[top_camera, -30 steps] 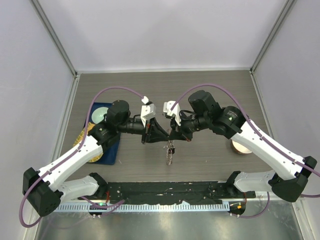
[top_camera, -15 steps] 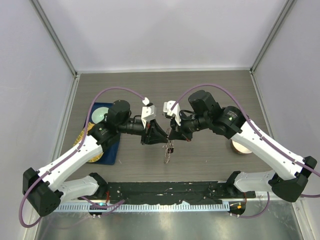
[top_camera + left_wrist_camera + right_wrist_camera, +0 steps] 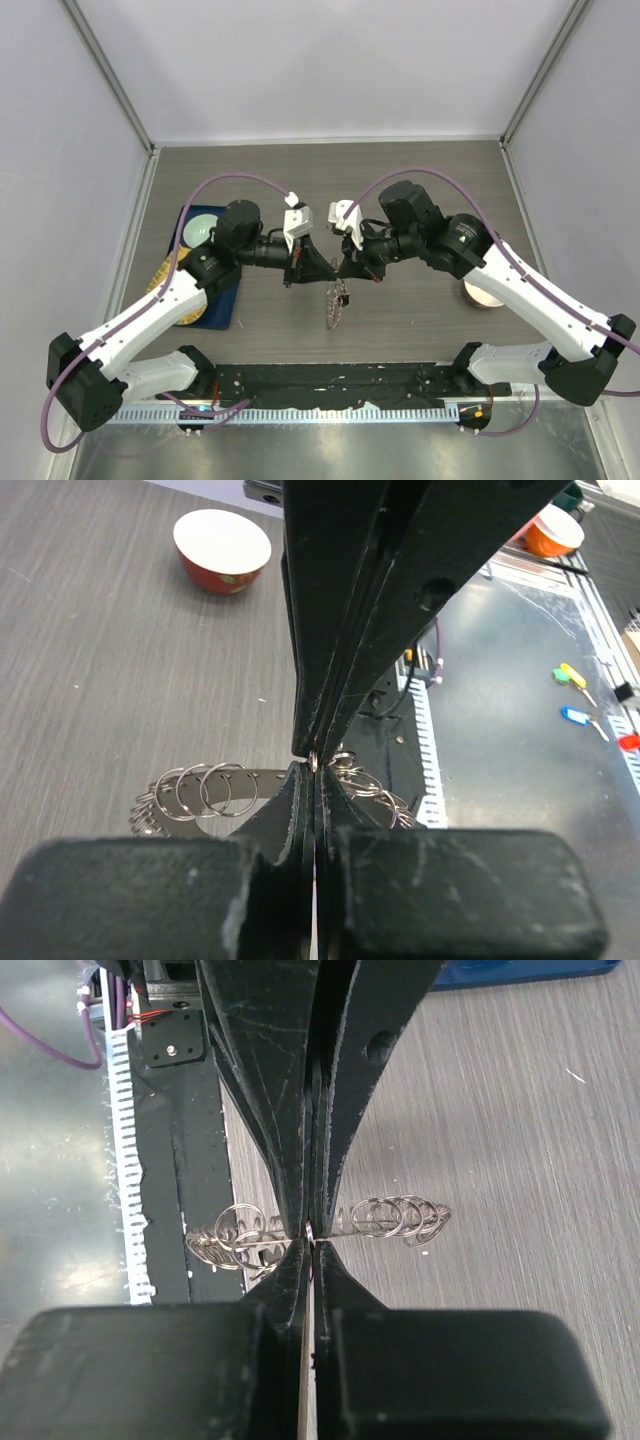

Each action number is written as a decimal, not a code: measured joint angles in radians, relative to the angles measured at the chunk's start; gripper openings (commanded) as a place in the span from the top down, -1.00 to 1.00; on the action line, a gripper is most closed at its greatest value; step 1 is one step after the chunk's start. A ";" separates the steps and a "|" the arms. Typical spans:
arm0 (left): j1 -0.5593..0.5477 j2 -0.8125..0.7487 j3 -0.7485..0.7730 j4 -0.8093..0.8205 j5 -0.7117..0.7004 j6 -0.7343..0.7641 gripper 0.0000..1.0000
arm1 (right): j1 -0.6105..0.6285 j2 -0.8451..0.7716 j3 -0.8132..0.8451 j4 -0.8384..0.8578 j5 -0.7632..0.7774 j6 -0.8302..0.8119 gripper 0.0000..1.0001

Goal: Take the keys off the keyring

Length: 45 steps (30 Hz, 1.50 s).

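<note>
Both arms meet over the middle of the grey worktop (image 3: 420, 170), fingertips nose to nose. The left gripper (image 3: 328, 277) is closed, its fingers (image 3: 300, 810) pressed flat together with no gap. A small bright spot of metal shows at the tips, and the band of the keyring (image 3: 335, 305) passes through just below them. The right gripper (image 3: 345, 275) is likewise closed tight on the same band, and its wrist view shows the band crossing between the pinched fingers (image 3: 290, 1270). The keyring is held clear of the worktop between the two grippers and hangs down towards the near edge in the top view. In both wrist views it is a thin strip carrying many small wire loops, fanned out to either side of the grip. A small dark piece sits at the upper part of the ring in the top view. Whether it is one of the keys cannot be told, and none can be made out on the ring in the wrist views. A blue tray (image 3: 222, 300) lies on the worktop beneath the left arm, with a pale round disc (image 3: 198, 232) on it. A red bowl (image 3: 222, 548) with a white inside stands well apart on the right side.
</note>
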 measured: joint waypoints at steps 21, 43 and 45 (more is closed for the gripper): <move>0.034 -0.089 -0.228 0.590 -0.154 -0.295 1.00 | -0.267 -0.360 -0.446 0.797 0.120 0.603 0.00; 0.036 -0.117 -0.235 0.679 -0.201 -0.332 1.00 | -0.366 -0.328 -0.578 1.174 -0.264 1.082 0.11; 0.036 -0.117 -0.235 0.679 -0.204 -0.332 1.00 | -0.366 -0.320 -0.581 1.153 -0.267 1.076 0.14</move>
